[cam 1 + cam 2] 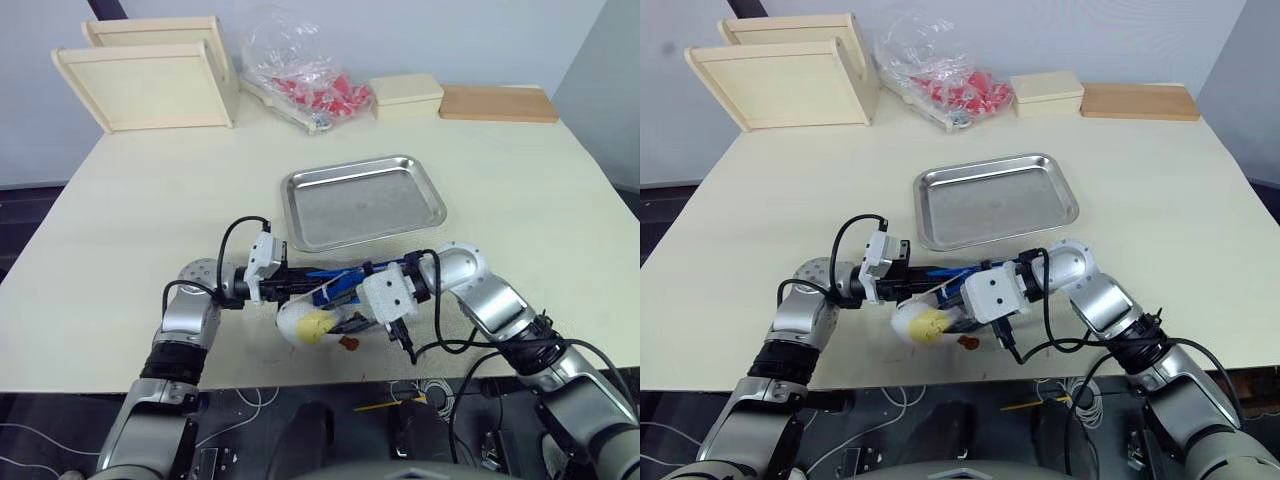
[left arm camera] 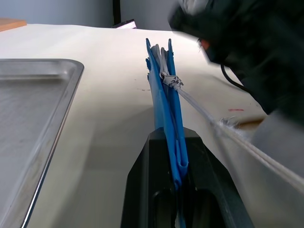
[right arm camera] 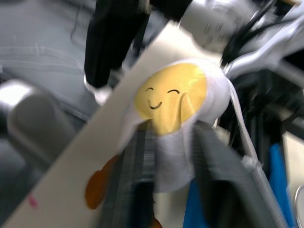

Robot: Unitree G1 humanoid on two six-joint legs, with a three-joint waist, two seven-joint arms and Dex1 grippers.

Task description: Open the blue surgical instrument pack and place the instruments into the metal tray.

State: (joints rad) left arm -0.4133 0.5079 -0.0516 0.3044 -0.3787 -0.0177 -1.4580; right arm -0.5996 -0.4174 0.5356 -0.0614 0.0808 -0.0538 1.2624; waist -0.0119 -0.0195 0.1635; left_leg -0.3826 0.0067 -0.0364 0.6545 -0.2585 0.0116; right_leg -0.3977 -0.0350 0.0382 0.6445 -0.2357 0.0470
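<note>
The table is pale and wide. At its far edge stand two wooden framed trays, a clear bag of red items, a cream box and a flat wooden board.

The metal tray lies bare near the middle of the table, just beyond both arms, with no instruments in it yet.

The blue pack is held up off the table near the front edge, between the two grippers and close to the near rim of the tray. Its long axis runs across the robot, from one gripper to the other, and it stands on edge rather than lying flat.

The left gripper is closed on one end of the pack, the blue fabric pinched between its fingers. From there the pack runs straight away toward the right arm, with the tray lying off to one side.

The right gripper comes in from the other end. It appears clamped on a white soft charm with a yellow smiling face, which hangs by a grey-white cord from the zipper pull on the pack's top edge.

The opening probably turns on drawing that cord along the pack's length while the left gripper holds its end. Both arms are about equally near.
</note>
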